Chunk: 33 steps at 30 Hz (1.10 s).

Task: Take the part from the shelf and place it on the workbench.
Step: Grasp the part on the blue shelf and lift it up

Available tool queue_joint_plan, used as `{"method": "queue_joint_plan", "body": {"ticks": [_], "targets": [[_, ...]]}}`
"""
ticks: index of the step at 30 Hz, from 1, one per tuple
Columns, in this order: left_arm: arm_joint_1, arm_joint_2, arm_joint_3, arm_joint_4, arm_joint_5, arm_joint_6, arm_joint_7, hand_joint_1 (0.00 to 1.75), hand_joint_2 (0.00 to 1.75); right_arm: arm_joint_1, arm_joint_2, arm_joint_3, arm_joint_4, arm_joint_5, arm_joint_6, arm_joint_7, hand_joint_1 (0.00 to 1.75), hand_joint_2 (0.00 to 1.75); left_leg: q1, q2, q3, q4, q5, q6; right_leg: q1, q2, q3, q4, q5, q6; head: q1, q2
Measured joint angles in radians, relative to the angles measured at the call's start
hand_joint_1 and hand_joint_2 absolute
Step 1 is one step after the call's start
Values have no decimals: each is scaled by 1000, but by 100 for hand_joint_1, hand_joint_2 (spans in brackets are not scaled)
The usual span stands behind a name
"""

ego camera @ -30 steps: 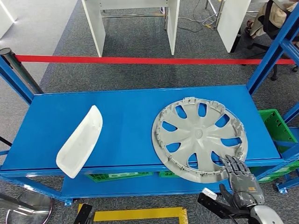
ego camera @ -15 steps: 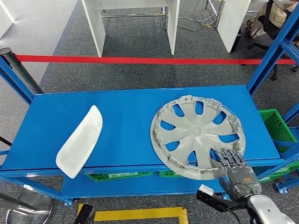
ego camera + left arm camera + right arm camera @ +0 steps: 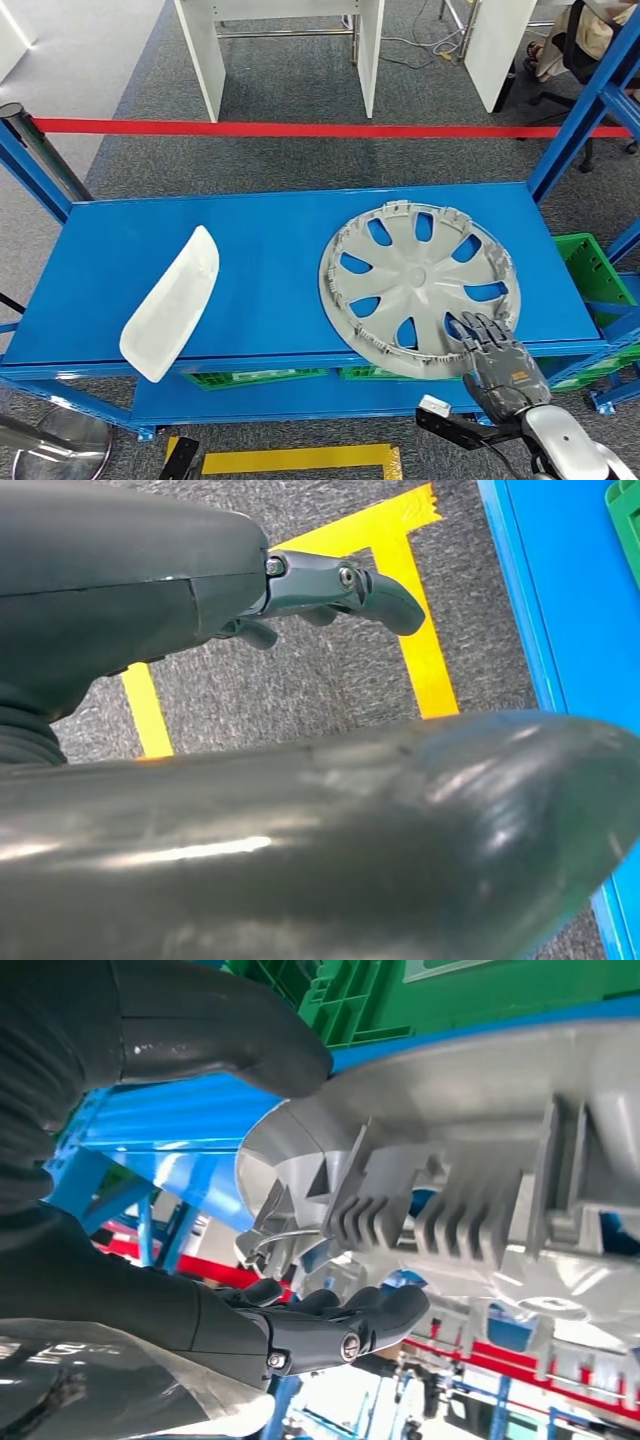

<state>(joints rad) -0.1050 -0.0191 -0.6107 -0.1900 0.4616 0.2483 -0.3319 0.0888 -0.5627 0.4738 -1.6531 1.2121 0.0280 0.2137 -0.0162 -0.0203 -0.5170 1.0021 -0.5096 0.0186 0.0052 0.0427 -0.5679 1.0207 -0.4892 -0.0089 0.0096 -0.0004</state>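
Hubcap: the grey wheel cover [image 3: 420, 290] lies on the top deck of the blue shelf [image 3: 272, 260], toward its right end, with its near rim hanging over the front edge; the underside with its ribs and clips [image 3: 453, 1210] shows in the right wrist view
Right hand: the right hand [image 3: 502, 365] is at the near right rim of the hubcap, dark fingers [image 3: 477, 332] laid over the top face beside a spoke opening; in the right wrist view the thumb [image 3: 219, 1035] lies on one side of the rim and the fingers [image 3: 340, 1325] on the other, so the rim sits between them, though I cannot tell from here whether the grasp is tight
Left hand: the left hand [image 3: 332, 585] hangs low over grey carpet and yellow floor tape [image 3: 423, 630], fingers loosely extended with nothing in them
White part: a curved white plastic piece [image 3: 172, 302] rests on the left half of the same deck, well apart from the hubcap, its near end poking past the front edge
Lower level: green crates [image 3: 589, 270] sit below and to the right of the deck
Beyond the shelf: a red barrier strip [image 3: 302, 128] runs across the carpet, with white furniture legs [image 3: 370, 55] behind it, and a seated person [image 3: 573, 40] at the far right corner
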Motion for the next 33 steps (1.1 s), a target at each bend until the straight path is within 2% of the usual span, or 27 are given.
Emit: {"method": "queue_joint_plan", "body": {"ticks": [7, 14, 23, 24, 27, 28, 33], "targets": [[0, 0, 0, 0, -8, -2, 0, 0, 0, -52, 1, 31, 46, 13, 43, -43, 0, 175, 0, 0, 0, 0, 0, 0, 0, 0, 0, 0, 0, 0, 0, 0], [-2, 0, 1, 0, -14, -13, 1, 0, 0, -134, 5, 109, 100, -15, 95, -91, 0, 175, 0, 0, 0, 0, 0, 0, 0, 1, 0, 0, 0, 0, 0, 0], [-5, 1, 6, 0, -21, -15, 2, 0, 0, -214, 13, 190, 153, -35, 109, -100, 0, 175, 0, 0, 1, 0, 0, 0, 0, 1, 1, 0, 0, 0, 0, 0], [-5, 1, 7, 0, -21, -15, 2, 0, 0, -219, 13, 196, 157, -37, 109, -100, 24, 175, 0, 0, 1, 0, 0, 0, 0, 1, 1, 0, 0, 0, 0, 0], [-5, 1, 8, 0, -22, -15, 2, 0, 0, -235, 14, 213, 169, -42, 107, -99, 155, 175, 0, 1, 1, 0, 0, 0, 0, 1, 1, 0, 0, 0, 0, 0], [-5, 1, 9, 0, -22, -15, 2, 0, 0, -239, 15, 217, 173, -43, 104, -97, 175, 175, 0, 1, 1, 0, 0, 0, 0, 1, 1, 0, 0, 0, 0, 0], [-5, 1, 19, 0, -23, -15, 1, 0, 0, -253, 20, 235, 185, -39, 83, -90, 175, 175, 0, 0, 1, 0, 0, 0, 0, 1, 1, 0, 1, 0, 0, 0]]}}
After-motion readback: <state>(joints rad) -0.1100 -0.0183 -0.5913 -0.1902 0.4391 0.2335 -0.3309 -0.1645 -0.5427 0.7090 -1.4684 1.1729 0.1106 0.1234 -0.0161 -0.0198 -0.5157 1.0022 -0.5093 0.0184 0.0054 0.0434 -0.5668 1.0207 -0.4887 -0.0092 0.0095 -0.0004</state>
